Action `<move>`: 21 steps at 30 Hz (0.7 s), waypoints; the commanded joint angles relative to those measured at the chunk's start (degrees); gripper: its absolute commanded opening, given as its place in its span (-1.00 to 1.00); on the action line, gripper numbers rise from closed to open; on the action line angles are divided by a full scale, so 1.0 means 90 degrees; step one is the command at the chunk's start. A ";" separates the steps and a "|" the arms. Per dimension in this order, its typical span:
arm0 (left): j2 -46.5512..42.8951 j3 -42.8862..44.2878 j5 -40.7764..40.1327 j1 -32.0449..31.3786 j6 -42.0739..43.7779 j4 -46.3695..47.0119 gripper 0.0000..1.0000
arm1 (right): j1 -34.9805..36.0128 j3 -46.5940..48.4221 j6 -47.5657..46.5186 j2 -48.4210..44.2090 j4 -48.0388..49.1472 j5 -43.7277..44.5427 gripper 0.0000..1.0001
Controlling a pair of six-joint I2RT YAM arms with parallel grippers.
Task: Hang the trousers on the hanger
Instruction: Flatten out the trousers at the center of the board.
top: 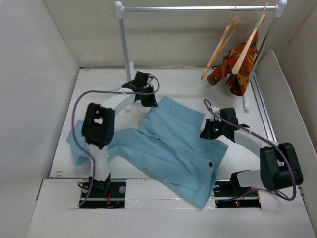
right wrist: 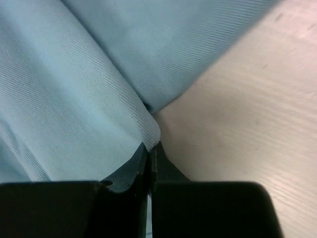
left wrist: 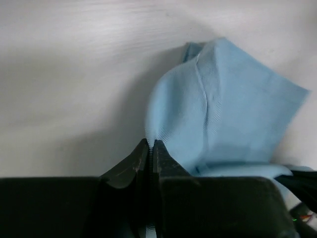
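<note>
The light-blue trousers (top: 168, 144) lie spread across the middle of the table. My left gripper (top: 148, 100) is shut on the trousers' far edge, and the cloth (left wrist: 223, 109) rises in a fold from its jaws. My right gripper (top: 207, 130) is shut on the trousers' right edge, with fabric (right wrist: 74, 99) pinched between its tips. An empty wooden hanger (top: 220, 47) hangs on the rail at the back right.
A white garment rail (top: 198, 8) stands at the back on a post (top: 124, 39). A second wooden hanger (top: 246, 49) carries an orange-red patterned garment (top: 235, 67). White walls enclose the table on the left, back and right.
</note>
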 commanded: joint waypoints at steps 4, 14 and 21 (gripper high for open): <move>-0.4305 -0.0860 -0.2021 0.0560 -0.1105 0.0053 -1.00 | -0.0265 0.0974 -0.0328 -0.0356 -0.0179 0.0356 -1.00; -0.5268 -0.0761 -0.3346 0.0111 -0.1351 -0.1035 0.16 | -0.0392 0.1969 -0.0104 0.0178 -0.0219 0.1007 -1.00; -0.3800 -0.0704 -0.2062 -0.0035 -0.0784 -0.0984 0.87 | -0.1190 0.2557 -0.0357 0.0583 -0.0950 0.2143 -1.00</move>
